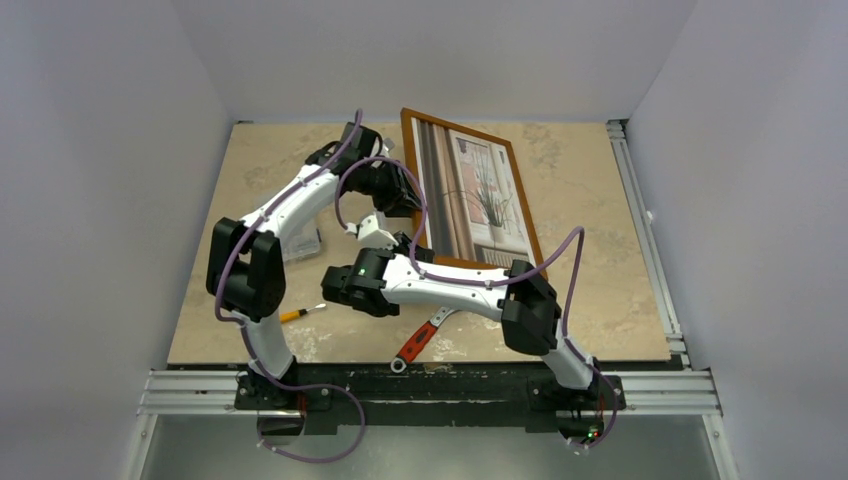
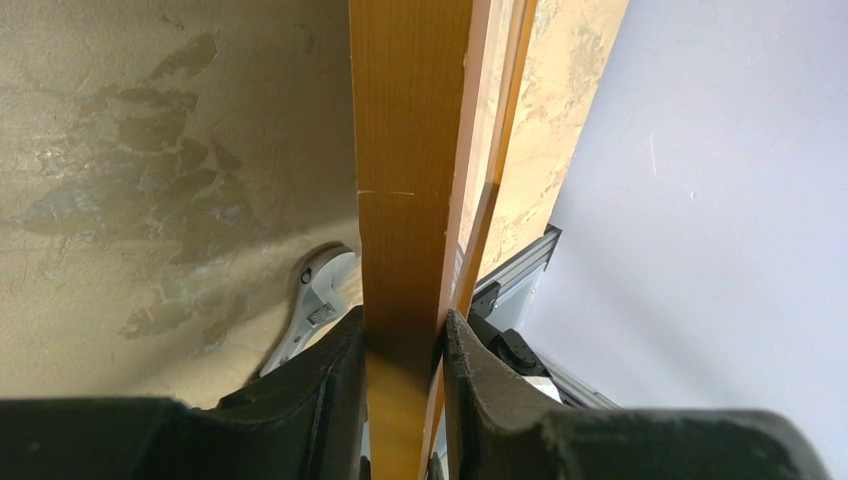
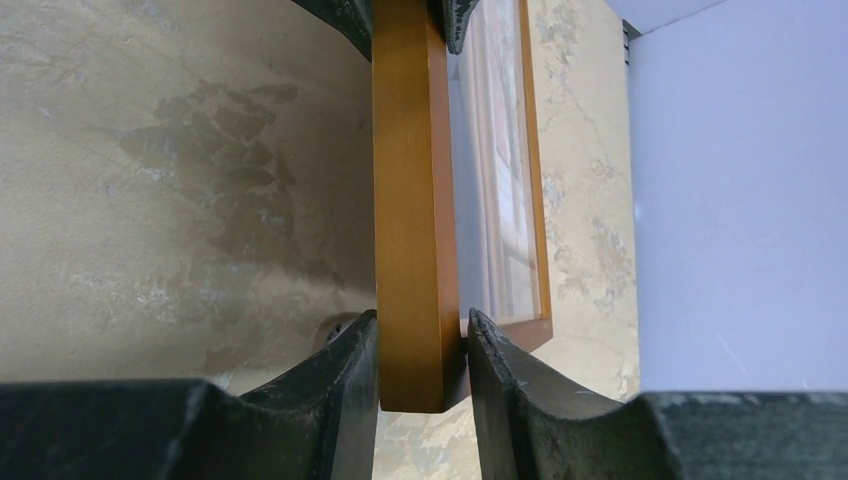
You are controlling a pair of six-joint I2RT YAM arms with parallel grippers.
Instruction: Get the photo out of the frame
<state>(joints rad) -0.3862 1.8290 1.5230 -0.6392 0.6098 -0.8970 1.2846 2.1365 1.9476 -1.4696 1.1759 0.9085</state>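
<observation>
The frame [image 1: 457,126], with its narrow orange-brown wooden border, is tilted up on its right long side at the middle back of the table. The photo [image 1: 480,195], a window scene with dark curtains and a spindly plant, sits inside it facing up and right. My left gripper [image 1: 402,196] is shut on the raised left edge of the frame [image 2: 405,150]. My right gripper [image 1: 402,246] is part open around the same edge nearer its front corner [image 3: 410,200]. In the right wrist view the photo [image 3: 500,200] shows at a steep angle behind the edge.
A red-handled wrench [image 1: 418,340] lies near the front edge, and its head shows in the left wrist view [image 2: 315,295]. An orange screwdriver [image 1: 300,314] and a small clear box [image 1: 302,246] lie at the left. An aluminium rail [image 1: 640,230] runs along the right. Walls close in on three sides.
</observation>
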